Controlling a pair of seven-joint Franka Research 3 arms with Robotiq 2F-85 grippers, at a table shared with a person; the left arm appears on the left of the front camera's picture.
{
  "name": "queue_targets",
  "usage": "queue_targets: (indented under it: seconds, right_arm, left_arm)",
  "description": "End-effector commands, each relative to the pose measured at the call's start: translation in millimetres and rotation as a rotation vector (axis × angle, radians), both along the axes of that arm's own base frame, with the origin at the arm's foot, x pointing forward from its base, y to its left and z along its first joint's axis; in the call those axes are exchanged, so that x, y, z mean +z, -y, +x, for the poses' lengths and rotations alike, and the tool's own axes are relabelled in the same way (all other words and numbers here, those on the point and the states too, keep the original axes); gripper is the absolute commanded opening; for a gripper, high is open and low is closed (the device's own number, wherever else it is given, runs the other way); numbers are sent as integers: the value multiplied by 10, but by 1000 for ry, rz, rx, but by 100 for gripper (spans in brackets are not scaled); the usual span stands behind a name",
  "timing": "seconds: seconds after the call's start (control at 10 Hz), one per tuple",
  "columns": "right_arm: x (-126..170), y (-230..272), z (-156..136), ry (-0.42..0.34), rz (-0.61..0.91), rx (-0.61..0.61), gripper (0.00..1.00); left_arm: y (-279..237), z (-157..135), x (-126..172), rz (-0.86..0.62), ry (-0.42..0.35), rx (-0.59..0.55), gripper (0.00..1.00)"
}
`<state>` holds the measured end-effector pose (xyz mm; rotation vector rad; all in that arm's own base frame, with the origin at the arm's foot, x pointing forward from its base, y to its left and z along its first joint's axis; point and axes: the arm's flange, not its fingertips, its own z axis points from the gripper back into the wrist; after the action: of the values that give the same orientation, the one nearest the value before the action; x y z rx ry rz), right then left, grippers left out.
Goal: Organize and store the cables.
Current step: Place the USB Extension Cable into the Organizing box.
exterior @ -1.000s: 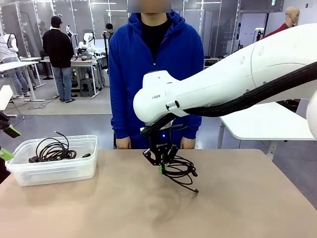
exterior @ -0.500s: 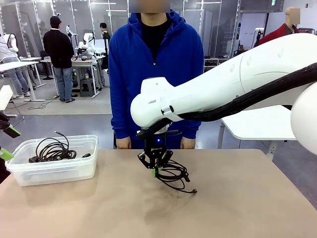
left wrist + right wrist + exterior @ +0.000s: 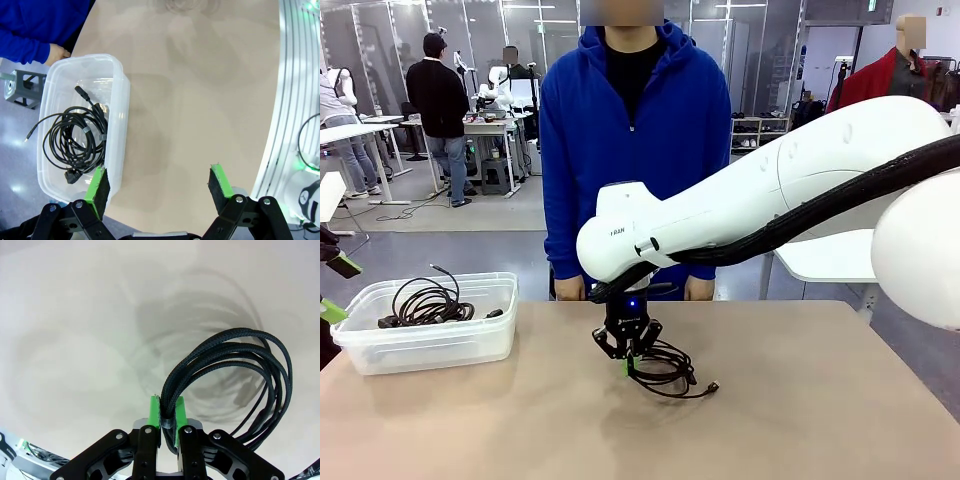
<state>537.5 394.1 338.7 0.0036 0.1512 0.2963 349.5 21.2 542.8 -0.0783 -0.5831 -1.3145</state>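
The coil [image 3: 665,367] is clamped between the green pads of the right hand [image 3: 628,365] at mid-worktop, well right of the bin [image 3: 425,345]. Over the last second it has been lowered and carried slightly toward the bin, and now droops onto the worktop [image 3: 800,420]; storing is judged still to come. Two coils are counted: this one and one [image 3: 75,137] already in the single bin. The left hand [image 3: 157,185] is held wide apart, empty, beside the bin.

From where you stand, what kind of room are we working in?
Likely a robotics lab: other white robot arms on a far work table, glass partition walls, and people standing among the benches, like the person in a black jacket.
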Motion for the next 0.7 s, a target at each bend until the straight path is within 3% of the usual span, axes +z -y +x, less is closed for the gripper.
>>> queue_targets:
  seconds: [0.0, 0.4, 0.5, 0.6]
  right_arm:
    - [46, -48, 38, 13, -10, -26, 25]
    - [117, 20, 65, 11, -13, -27, 92]
    - [113, 19, 66, 12, -16, -28, 100]
    - [134, 33, 66, 13, -12, -28, 100]
  left_arm:
    - [-2, -3, 10, 0, 2, 0, 100]
    - [-2, -3, 10, 0, 2, 0, 100]
    - [-2, -3, 10, 0, 2, 0, 100]
    - [-2, -3, 10, 0, 2, 0, 100]
